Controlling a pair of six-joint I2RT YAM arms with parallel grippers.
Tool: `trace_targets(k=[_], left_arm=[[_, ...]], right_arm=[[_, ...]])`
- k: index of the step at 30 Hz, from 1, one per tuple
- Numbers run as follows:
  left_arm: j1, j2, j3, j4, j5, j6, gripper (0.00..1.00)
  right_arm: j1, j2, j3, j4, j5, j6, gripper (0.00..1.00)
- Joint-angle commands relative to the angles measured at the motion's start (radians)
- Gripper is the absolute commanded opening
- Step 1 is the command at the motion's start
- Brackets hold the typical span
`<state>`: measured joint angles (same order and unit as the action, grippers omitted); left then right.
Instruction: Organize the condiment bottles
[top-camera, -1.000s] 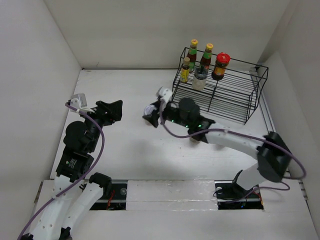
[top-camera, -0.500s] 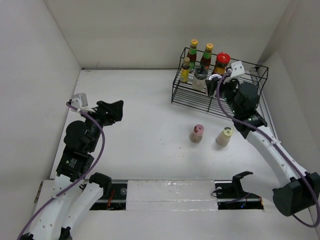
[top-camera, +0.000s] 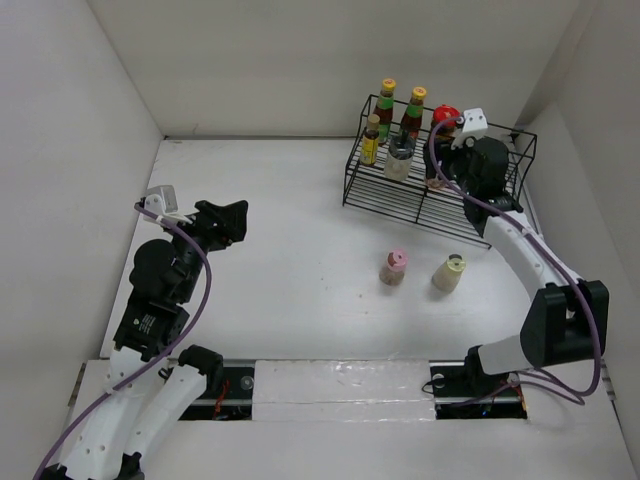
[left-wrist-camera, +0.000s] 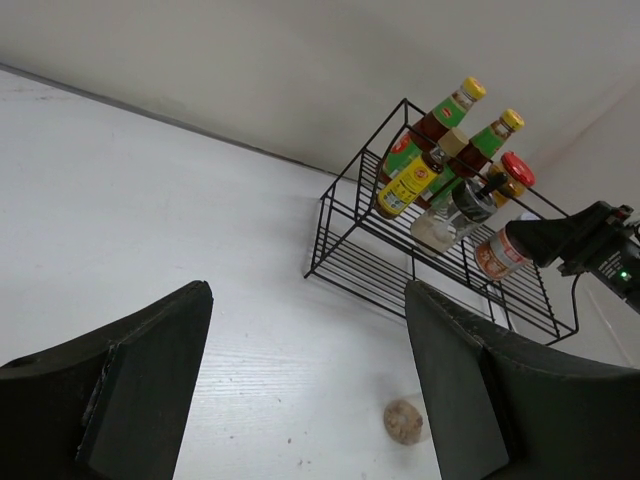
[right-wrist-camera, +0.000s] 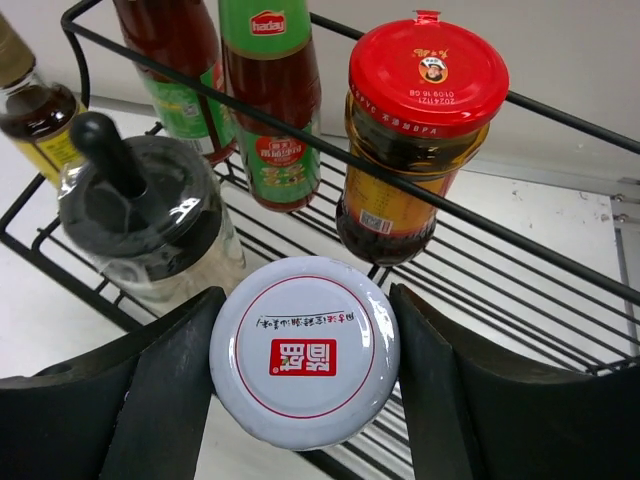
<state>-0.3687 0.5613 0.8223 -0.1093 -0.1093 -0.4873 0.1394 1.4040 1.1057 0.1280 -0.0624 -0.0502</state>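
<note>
Gripping white-lidded jar (right-wrist-camera: 304, 363) — right gripper (right-wrist-camera: 300, 345) clamped around it, beside red-lidded jar (right-wrist-camera: 425, 120).

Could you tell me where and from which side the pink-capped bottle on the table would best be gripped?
Probably its body just below the cap, approached from the left. The pink-capped bottle stands upright in the open, narrower at the cap, and the cream bottle stands apart on its right, leaving the left side free.

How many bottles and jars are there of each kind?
Tall yellow-capped bottles: 2
Small yellow bottle: 1
Grey-topped grinder: 1
Red-lidded jar: 1
White-lidded jar: 1
Pink-capped bottle: 1
Cream bottle: 1
Total: 8
</note>
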Motion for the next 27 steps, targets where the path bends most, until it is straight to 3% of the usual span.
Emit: trace_targets(k=[1,9,12,14,17,23,25,26,27], left_arm=[[0.005,0.003,0.001,0.039,-0.006,0.015,0.74],[0.005,0.014,0.001,0.039,-0.006,0.015,0.74],[0.005,0.014,0.001,0.039,-0.006,0.015,0.74],[0.005,0.014,0.001,0.039,-0.006,0.015,0.74],[0.005,0.014,0.001,0.039,0.005,0.015,0.74],[0.005,0.014,0.001,0.039,0.014,0.015,0.78],[0.005,0.014,0.001,0.039,0.014,0.015,0.79],[0.005,0.014,0.001,0.039,0.014,0.015,0.79],[0.005,0.014,0.001,0.039,0.014,0.015,0.79]], right_arm=[[-0.021,0.009,0.066,0.211,-0.056,0.036,0.49],[-0.021,0.061,0.000,0.297,-0.085,0.098,0.56],[-0.021,0.070,-0.018,0.297,-0.097,0.108,0.72],[-0.031,0.070,-0.018,0.297,-0.086,0.121,0.88],[-0.040,0.020,-0.018,0.266,-0.053,0.130,1.00],[0.014,-0.201,-0.092,0.188,0.067,0.112,1.00],[0.090,-0.297,-0.174,0.162,0.137,0.112,0.87],[0.121,-0.325,-0.205,0.115,0.157,0.112,0.74],[0.182,-0.351,-0.236,0.086,0.182,0.127,0.55]])
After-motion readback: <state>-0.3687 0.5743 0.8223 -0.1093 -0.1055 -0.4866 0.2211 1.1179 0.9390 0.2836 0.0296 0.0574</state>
